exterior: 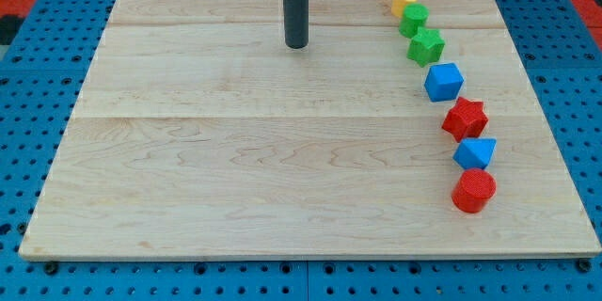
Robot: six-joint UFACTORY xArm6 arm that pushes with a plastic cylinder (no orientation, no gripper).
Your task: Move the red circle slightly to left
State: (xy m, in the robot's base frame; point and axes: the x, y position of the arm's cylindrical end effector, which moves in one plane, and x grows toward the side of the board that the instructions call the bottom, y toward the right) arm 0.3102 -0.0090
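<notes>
No writing or labels readable. My tip [297, 45] sits at the wooden board [235, 169] top-centre, touching nothing, no claw on rod. Well right: curved row of blocks. Red circle [473, 191] at row's bottom end, just below blue triangle [475, 153].

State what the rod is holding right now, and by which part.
Nothing is held. My tip touches no block, far to the view's left and above the red circle.
</notes>
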